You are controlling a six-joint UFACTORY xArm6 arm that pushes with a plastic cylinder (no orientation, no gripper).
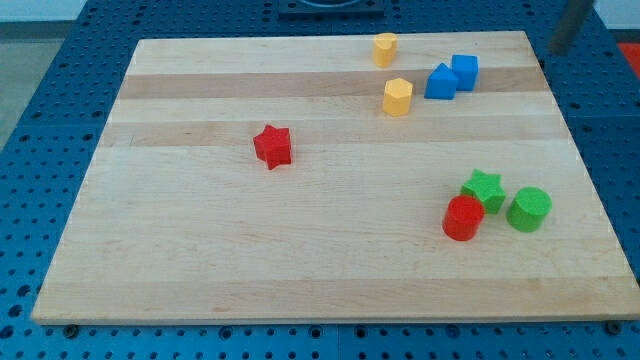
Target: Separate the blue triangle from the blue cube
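Blue triangle (440,82) touches blue cube (465,71) at wooden board's (300,250) top right; pincer visible.

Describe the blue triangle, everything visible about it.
The blue triangle is a small, solid, matte blue block, plastic by the look, lying flat on the wooden board near the view's top right. Its pointed end faces the view's top. Its right side sits against the blue cube, seemingly touching. The yellow block lies apart on its left. My tip is off the board's top right corner, away from it.
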